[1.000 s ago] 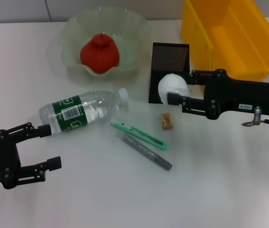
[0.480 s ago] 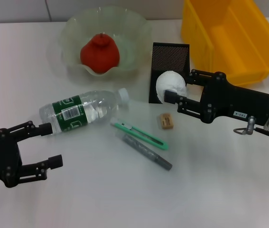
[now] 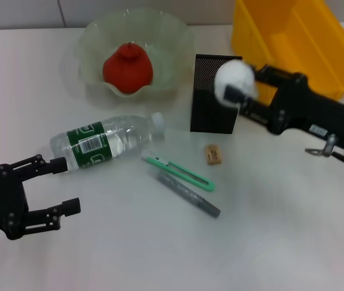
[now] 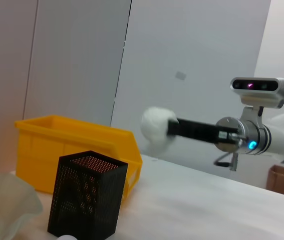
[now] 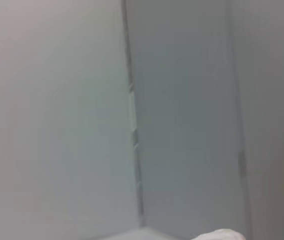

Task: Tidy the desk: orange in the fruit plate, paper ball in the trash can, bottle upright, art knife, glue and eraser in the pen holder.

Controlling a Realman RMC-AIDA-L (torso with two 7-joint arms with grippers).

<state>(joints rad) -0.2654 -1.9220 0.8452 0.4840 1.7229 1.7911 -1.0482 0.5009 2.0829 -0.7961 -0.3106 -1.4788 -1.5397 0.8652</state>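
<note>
Paper ball (image 3: 235, 80), pinched by the right gripper (image 3: 239, 91), has been raised above the pen holder (image 3: 215, 97), so the bin (image 3: 293, 42) can be reached next; left gripper (image 3: 59, 188) is held spread.

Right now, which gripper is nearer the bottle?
Left. The left gripper sits open just by the base of the bottle; the right gripper holds the paper ball aloft beyond the pen holder.

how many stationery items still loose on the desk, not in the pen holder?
3. The green art knife lies below the bottle cap, the grey glue stick right beside it on the near side, and the eraser sits in front of the black pen holder. The holder's inside isn't visible.
</note>
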